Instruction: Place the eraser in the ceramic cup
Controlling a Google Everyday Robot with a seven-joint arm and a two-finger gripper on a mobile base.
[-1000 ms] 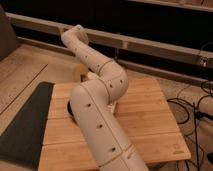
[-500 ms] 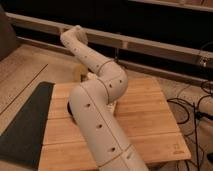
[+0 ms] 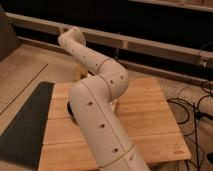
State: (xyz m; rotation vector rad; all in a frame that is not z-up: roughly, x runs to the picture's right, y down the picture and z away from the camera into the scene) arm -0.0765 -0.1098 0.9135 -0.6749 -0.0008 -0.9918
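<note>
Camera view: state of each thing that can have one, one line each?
gripper: hidden behind the arm, over the table's far left part; shut.
arm: bent, reaching across the table, covering most of its middle.
ceramic cup: only a pale sliver shows beside the arm; contents can't be told.
black bowl: on the table, mostly covered by the arm.
wooden table: level.

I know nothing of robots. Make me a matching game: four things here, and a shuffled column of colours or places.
1 arm
2 mat
3 cables
4 ceramic cup

a on the floor, right of the table
b pale yellow, peeking from behind the arm
c white, bent over the table
d dark, at the table's left

Pairs: 1-c, 2-d, 3-a, 4-b. The tool is hidden behind the arm.
</note>
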